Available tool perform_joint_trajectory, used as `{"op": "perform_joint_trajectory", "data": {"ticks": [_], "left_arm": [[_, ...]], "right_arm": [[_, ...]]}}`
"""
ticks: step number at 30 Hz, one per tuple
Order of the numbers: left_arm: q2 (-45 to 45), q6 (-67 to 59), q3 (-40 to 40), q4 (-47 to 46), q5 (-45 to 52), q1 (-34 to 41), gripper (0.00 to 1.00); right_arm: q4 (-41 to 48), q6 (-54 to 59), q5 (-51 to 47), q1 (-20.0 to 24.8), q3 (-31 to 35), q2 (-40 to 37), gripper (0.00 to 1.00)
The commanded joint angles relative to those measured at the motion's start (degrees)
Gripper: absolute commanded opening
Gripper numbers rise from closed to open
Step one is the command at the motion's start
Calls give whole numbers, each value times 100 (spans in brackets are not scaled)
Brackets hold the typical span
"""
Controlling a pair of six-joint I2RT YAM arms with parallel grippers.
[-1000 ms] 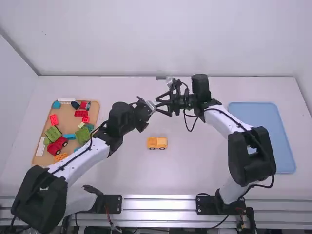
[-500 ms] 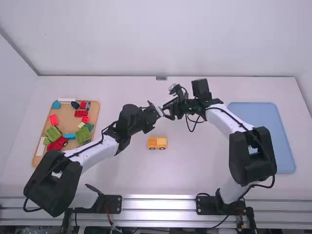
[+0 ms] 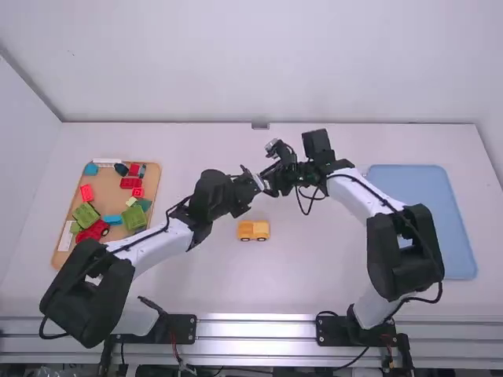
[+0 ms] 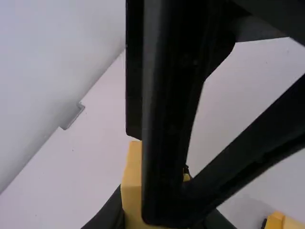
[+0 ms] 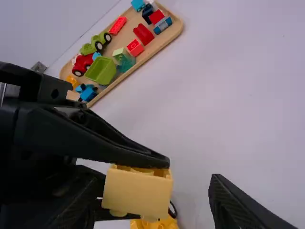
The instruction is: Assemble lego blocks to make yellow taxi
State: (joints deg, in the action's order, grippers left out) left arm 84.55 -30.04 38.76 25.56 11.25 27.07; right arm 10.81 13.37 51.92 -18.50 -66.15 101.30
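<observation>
In the high view the left gripper (image 3: 256, 181) and right gripper (image 3: 272, 188) meet above the table's middle. A yellow block (image 5: 137, 192) is clamped between the left gripper's two fingers, seen from the right wrist. The right gripper (image 5: 151, 183) stands open, its fingers on either side of that block. From the left wrist, the left gripper (image 4: 164, 212) has the yellow block (image 4: 131, 188) in its grip, partly covered by a black finger of the other arm. Below the grippers a yellow-orange toy vehicle (image 3: 253, 230) stands on its wheels on the table.
A wooden tray (image 3: 68, 250) on the left holds several blocks and vehicle parts, red, green and blue. On the right lies a blue tray (image 3: 460, 228). The right wrist view shows the wooden tray (image 5: 177, 29) in the background.
The left arm has moved right, bringing its gripper up to the other one. My right gripper has turned and come slightly lower, and its arm has lately shifted a little left.
</observation>
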Motion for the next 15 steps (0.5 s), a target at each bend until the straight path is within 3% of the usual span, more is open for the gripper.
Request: {"op": "perform_joint_trajectory", "data": {"ticks": [1,3,12,15], "left_arm": [[22,-28,-59,79,4,31,16],[22,-35,-59,68,7,33,17],[22,-24,-59,87,0,33,17],[22,-24,-59,111,0,31,17]], "right_arm": [[44,17,-42,-190,-138,-111,61],[39,13,-31,-227,-138,-111,59],[20,-2,74,-278,-138,-111,31],[22,-2,72,-278,-138,-111,26]]}}
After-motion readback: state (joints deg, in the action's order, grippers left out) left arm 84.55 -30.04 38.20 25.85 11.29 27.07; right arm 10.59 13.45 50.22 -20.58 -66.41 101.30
